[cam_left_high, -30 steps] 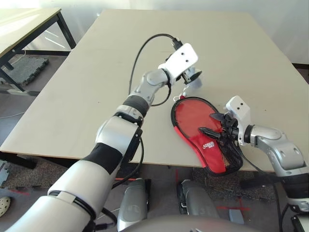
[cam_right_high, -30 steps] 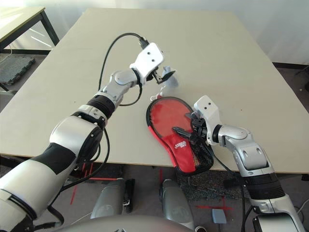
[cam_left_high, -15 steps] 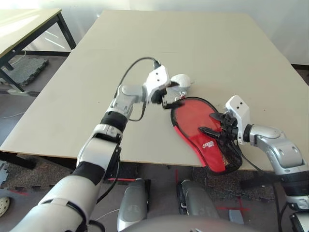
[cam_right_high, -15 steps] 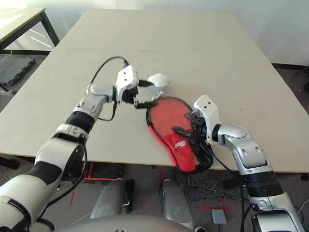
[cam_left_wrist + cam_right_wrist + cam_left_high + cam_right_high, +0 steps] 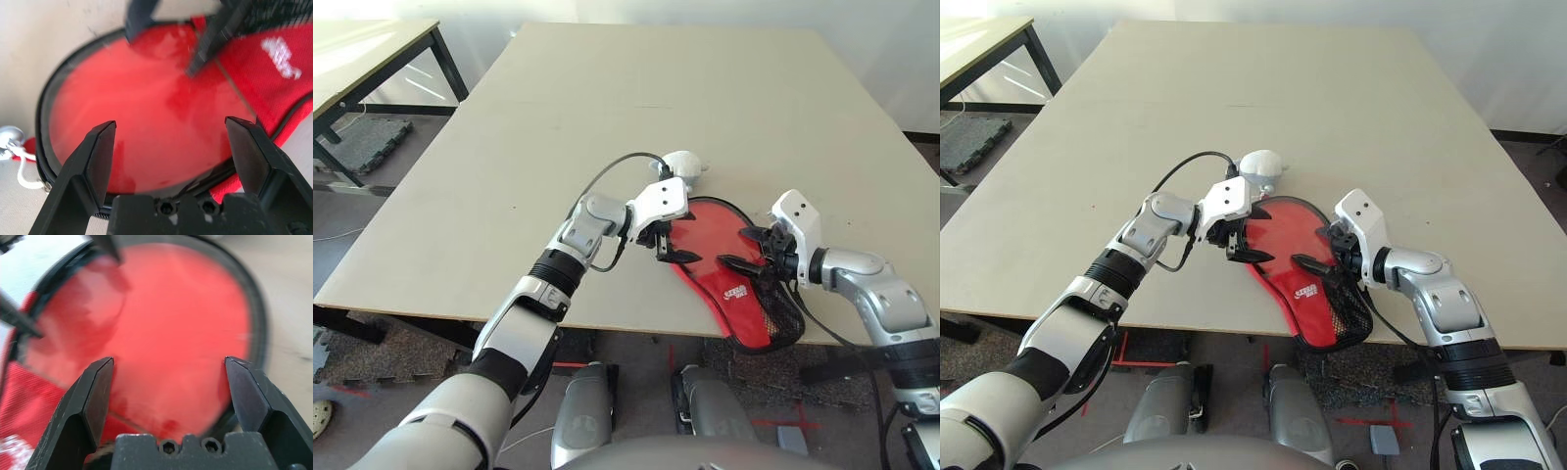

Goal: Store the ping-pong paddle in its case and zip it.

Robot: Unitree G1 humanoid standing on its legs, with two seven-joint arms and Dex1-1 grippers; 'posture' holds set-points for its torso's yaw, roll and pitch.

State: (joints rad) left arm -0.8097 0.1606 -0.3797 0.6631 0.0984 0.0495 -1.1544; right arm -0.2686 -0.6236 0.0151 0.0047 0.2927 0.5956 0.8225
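Seen from above – a pale table [image 5: 1351,108] with the case [image 5: 1298,259], red with black edging, lying near its front edge, mesh end overhanging. Left gripper [image 5: 1239,243] at the case's left rim, fingers spread. Right gripper [image 5: 1324,250] over its right side, likewise spread. Just beyond the case, a white fluffy charm [image 5: 1261,164].

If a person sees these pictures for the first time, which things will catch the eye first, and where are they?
The red case stands out first, lying at the near edge of the pale table with its black mesh end hanging over the edge. Two open hands flank its round end, the left hand on one side and the right hand on the other. A white fluffy charm lies just beyond the case.
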